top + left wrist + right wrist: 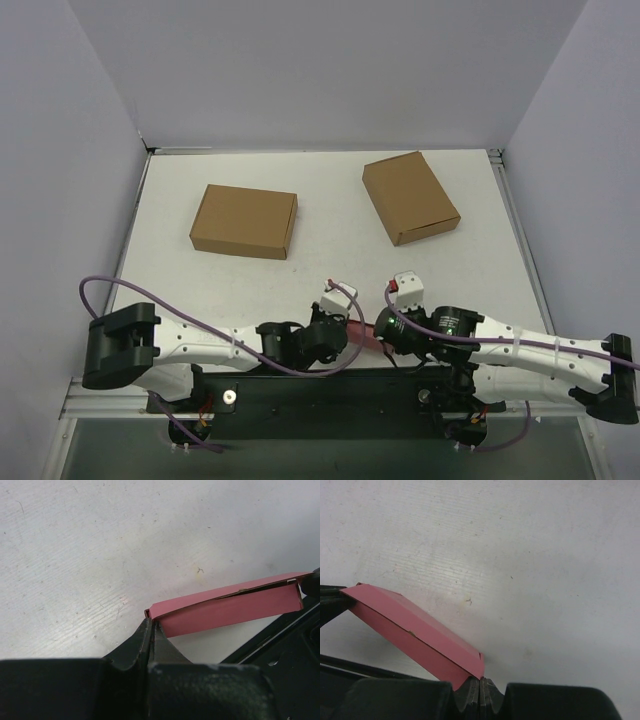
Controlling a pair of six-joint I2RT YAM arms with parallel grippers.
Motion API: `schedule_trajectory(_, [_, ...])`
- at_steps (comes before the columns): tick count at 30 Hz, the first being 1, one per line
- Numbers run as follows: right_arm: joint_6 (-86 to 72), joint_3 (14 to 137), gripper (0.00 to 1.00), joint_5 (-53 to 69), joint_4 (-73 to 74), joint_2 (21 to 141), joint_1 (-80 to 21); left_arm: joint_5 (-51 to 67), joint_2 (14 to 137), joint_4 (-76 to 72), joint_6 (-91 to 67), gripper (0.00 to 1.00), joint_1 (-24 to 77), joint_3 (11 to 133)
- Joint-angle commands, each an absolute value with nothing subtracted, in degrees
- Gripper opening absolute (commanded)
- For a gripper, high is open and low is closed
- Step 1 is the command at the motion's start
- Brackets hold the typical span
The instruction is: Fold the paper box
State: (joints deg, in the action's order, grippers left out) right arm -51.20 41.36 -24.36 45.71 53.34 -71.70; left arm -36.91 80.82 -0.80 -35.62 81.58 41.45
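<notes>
Black fingers of the left tool (150, 625) are clenched on one end of the pink paper box (230, 607). The right tool (480, 682) is pinched tight on the opposite corner, so the box spans the gap between both tools over the white worktop (330, 270). Two brown cardboard boxes (244, 221) (410, 197) lie well beyond the tools, apart from each other.

The white table (330, 275) had a scuffed, faintly marked surface. Two closed brown cardboard boxes lay flat on its far half, well apart: the left box (244, 221) nearly square to the table's edges, the right box (410, 198) turned at an angle.
</notes>
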Motion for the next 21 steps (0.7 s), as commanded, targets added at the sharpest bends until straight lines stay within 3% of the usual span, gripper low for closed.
schedule_trajectory(1, [-53.6,42.8,0.0,-24.2,43.6,52.7,-70.3,-32.2,85.8,12.2,-35.7,0.0,83.8,41.1])
schedule_trajectory(21, [-52.8,37.5,0.0,-9.7,36.0,47.6,-56.6,-38.0,93.5,16.3,-35.0,0.0,88.5,45.8])
